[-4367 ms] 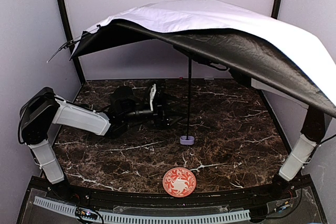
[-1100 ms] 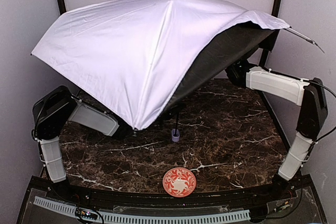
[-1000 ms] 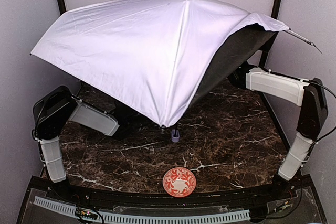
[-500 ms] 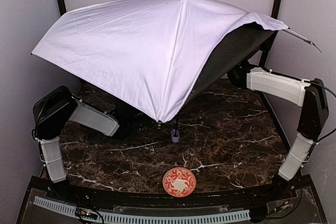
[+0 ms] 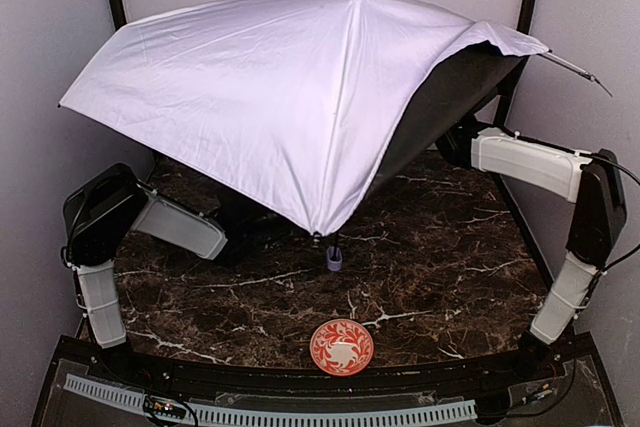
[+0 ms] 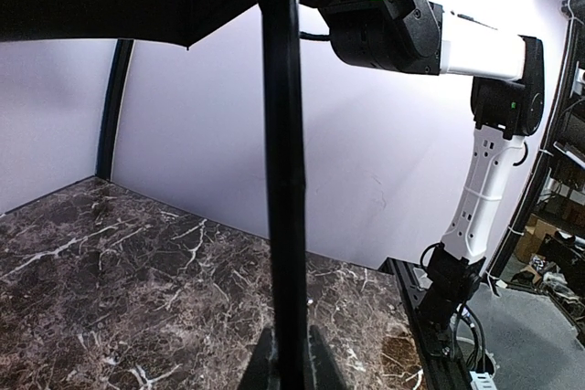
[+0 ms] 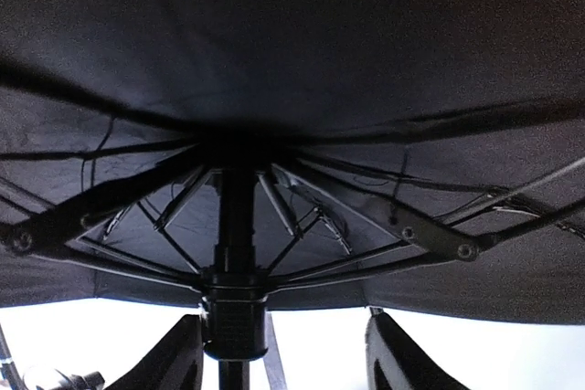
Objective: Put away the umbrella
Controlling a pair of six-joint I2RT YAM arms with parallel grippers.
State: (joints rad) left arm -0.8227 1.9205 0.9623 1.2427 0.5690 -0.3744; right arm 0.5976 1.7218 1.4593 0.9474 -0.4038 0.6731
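The umbrella (image 5: 270, 97) stands open over the desk (image 5: 450, 267), with its handle (image 5: 334, 260) resting on the marble. The left gripper (image 6: 291, 358) is closed on the black shaft (image 6: 279, 180). The right gripper (image 7: 283, 353) is wide open under the ribs (image 7: 430, 239) and holds nothing.

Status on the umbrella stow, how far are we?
Done: nothing visibly finished; the pale lavender fabric umbrella is open, its small knob handle on the dark marble table. In hand: left gripper clamps the thin black shaft; right gripper open, flanking the runner. Remaining: close it, stow it.
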